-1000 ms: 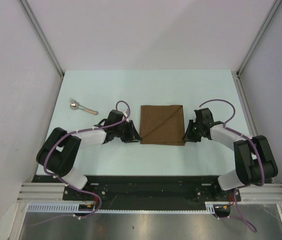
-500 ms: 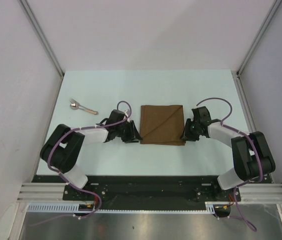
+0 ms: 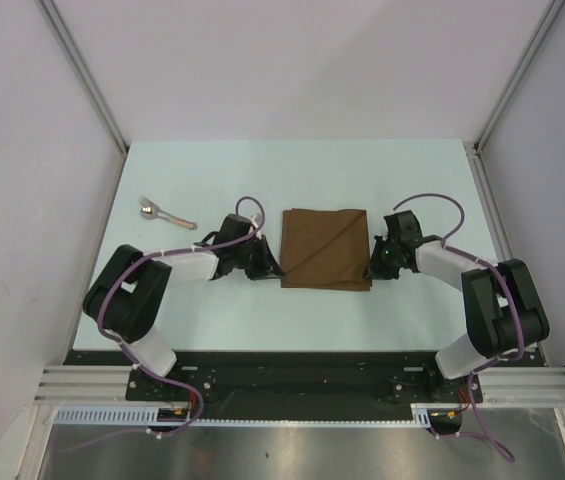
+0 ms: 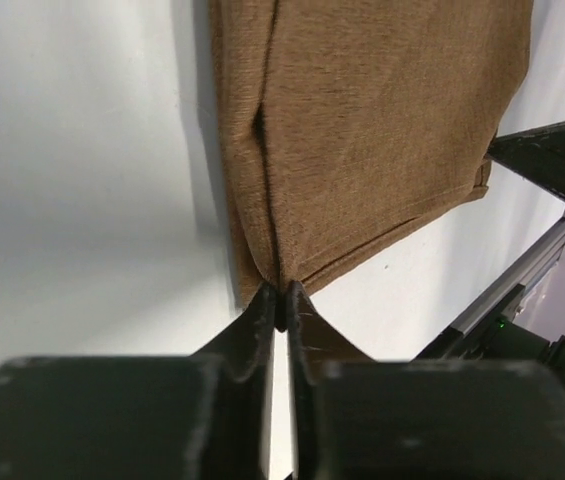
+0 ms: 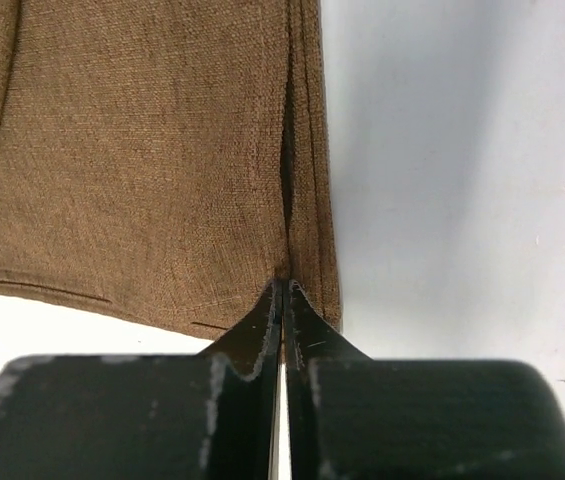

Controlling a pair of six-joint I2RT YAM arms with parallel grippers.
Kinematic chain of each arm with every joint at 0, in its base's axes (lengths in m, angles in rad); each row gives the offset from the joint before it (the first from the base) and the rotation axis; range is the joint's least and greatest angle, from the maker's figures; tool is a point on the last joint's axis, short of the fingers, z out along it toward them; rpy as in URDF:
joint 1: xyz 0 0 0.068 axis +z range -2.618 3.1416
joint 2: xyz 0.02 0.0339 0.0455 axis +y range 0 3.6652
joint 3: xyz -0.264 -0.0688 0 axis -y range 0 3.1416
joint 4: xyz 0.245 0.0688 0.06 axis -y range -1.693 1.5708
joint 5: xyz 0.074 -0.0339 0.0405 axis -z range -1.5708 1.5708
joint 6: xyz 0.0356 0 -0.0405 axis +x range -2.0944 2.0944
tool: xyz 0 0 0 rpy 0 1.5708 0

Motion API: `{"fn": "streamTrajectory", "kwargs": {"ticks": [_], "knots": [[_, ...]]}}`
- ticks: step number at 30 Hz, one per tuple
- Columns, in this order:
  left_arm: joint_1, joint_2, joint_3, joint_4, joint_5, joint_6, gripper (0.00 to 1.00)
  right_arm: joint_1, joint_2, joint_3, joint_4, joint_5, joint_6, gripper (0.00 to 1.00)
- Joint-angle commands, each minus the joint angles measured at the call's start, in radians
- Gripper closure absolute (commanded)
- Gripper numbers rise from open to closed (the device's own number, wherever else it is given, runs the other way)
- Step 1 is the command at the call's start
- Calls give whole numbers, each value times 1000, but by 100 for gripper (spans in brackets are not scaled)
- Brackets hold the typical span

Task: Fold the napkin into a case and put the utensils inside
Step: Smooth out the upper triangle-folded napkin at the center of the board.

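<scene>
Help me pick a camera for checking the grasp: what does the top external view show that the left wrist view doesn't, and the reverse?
Only the top external view shows the utensils, lying toward the left side of the table and apart from the napkin, whose whole outline it also shows. Only the left wrist view shows the left pincer shut on the napkin's edge, with the cloth puckered into a ridge at its tips. Both show the brown napkin lying on the pale table.
</scene>
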State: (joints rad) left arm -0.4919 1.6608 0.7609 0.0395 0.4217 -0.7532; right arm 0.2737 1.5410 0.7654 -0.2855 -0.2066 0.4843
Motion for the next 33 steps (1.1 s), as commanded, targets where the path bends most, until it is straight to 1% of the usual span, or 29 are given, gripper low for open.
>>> {"fn": "streamTrajectory", "kwargs": {"ticks": [1,5,11,20,27,28,30,31,32,33], "knots": [[7,-10,58,17,12,6,99,2,-76,64,-47,13,-13,100],[6,-53,38,5,20,5,100,-7,-159,55,-93,6,-16,100],[3,-99,-20,14,32,-11,100,-13,-212,-12,-118,-8,-19,100],[-19,-59,-64,60,43,-31,100,-30,-196,-103,-69,-14,-24,100],[-28,-39,-68,92,51,-43,100,-57,-133,-94,-15,-5,-52,100],[-33,-35,-61,91,55,-41,96,-60,-128,-89,-14,-5,-53,100],[-33,-41,-61,69,61,-35,86,-64,-110,-72,-26,-7,-65,100],[-31,-55,-75,63,60,-29,71,-65,-104,-64,-43,-7,-73,96],[-30,-91,-81,33,39,-23,63,-65,-102,-60,-53,-8,-79,89],[-27,-122,-84,2,22,-14,55,-67,-113,-52,-69,-5,-98,77]]}}
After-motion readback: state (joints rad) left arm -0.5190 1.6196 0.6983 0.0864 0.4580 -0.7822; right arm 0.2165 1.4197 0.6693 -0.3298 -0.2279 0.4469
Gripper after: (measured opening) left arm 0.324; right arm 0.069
